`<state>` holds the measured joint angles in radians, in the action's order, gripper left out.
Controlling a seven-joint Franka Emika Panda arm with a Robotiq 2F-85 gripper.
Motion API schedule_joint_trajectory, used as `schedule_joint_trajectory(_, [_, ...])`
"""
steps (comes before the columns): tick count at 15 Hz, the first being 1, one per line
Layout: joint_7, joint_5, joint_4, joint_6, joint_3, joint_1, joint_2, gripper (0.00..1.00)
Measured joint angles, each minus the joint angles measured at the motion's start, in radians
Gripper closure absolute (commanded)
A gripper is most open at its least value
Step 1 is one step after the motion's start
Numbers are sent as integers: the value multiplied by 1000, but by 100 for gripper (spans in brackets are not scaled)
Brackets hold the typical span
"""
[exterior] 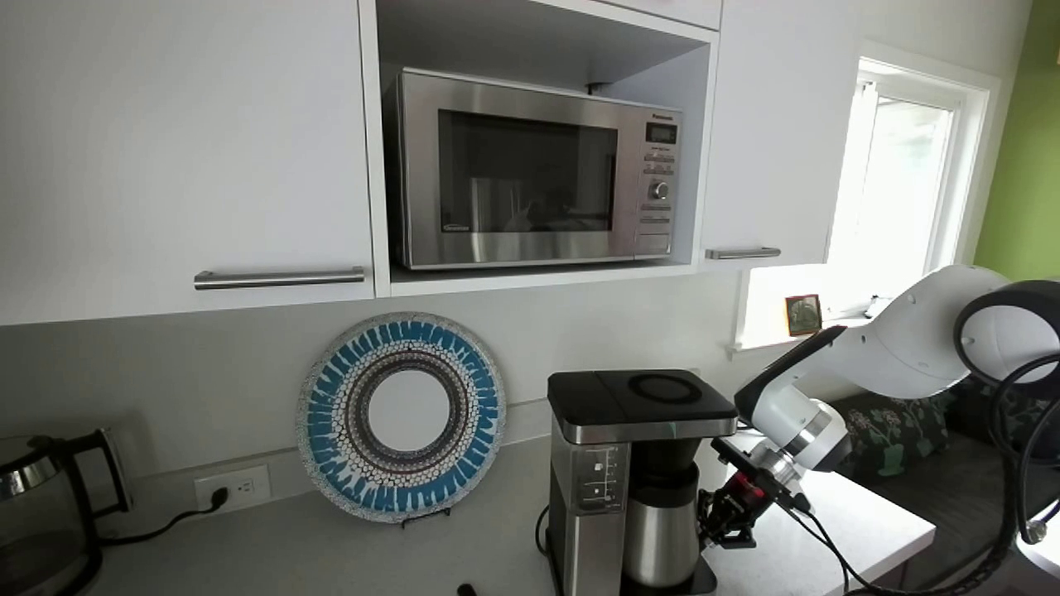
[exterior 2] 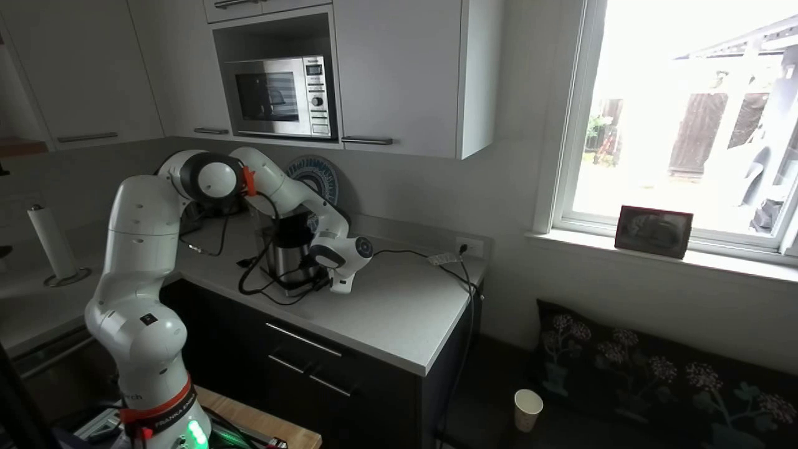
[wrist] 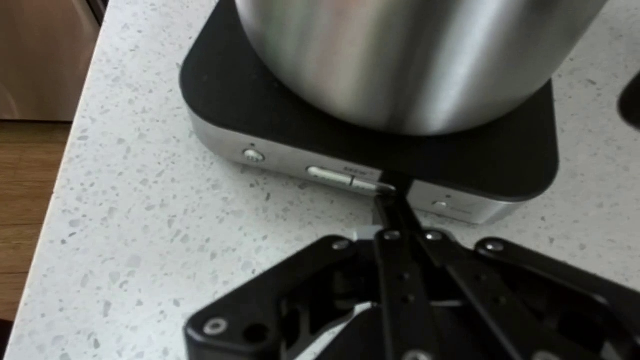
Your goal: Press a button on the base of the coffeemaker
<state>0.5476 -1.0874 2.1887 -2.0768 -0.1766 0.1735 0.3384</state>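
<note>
The coffeemaker (exterior: 586, 546) has a black top and silver front; it also shows in an exterior view (exterior 2: 290, 257), partly behind the arm. Its steel carafe (wrist: 400, 65) stands on the black base plate (wrist: 225, 90) in the wrist view. The base's silver front edge has a round button (wrist: 253, 155) at left, a long split button (wrist: 332, 176) in the middle and a small button (wrist: 440, 204) at right. My gripper (wrist: 392, 192) is shut and empty. Its fingertips are at the long button's right end and cover part of it; whether they touch I cannot tell.
A steel microwave (exterior: 530, 174) sits in the cabinet above. A blue and white round plate (exterior: 323, 414) leans on the wall. A glass kettle (exterior: 50, 513) stands at far left. The counter edge (wrist: 65, 165) is left of the base. Cables hang along the arm.
</note>
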Motion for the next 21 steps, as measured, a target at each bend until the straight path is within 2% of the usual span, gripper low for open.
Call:
schedule_joint_trajectory(11, [108,-21,-29,85,-10,20,38,100])
schedule_joint_trajectory(21, [93,-7,-35,87,-11,20,38,100])
